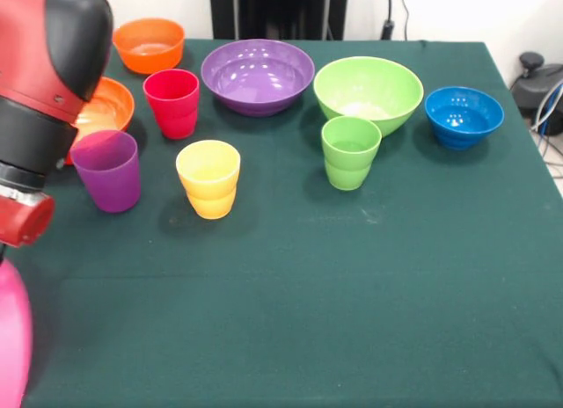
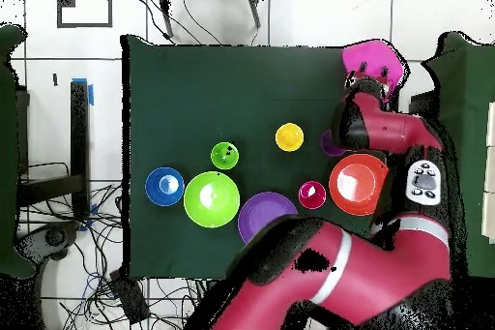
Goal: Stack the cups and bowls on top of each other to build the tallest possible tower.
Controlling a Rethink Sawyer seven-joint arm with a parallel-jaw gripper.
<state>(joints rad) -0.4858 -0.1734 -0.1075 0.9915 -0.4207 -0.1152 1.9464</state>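
The red cup [image 1: 172, 102], purple cup [image 1: 107, 169], yellow cup [image 1: 209, 178] and green cup [image 1: 350, 151] stand upright and apart on the green cloth. Behind them are the small orange bowl [image 1: 149, 44], the large orange bowl [image 1: 104, 109] half hidden by my arm, the purple bowl [image 1: 257, 76], the lime green bowl [image 1: 368, 93] and the blue bowl [image 1: 464, 116]. Nothing is stacked. The pink bowl [image 1: 10, 338] shows at the front view's lower left edge. In the overhead view my gripper [image 2: 369, 79] is at the pink bowl [image 2: 375, 55]; its grip is hidden.
My arm [image 1: 44, 83] fills the front view's left side, above the purple cup and large orange bowl. The table's edge [image 1: 528, 118] runs down the right, with cables and dark gear beyond it. The cloth [image 1: 352, 294] in front of the cups is open.
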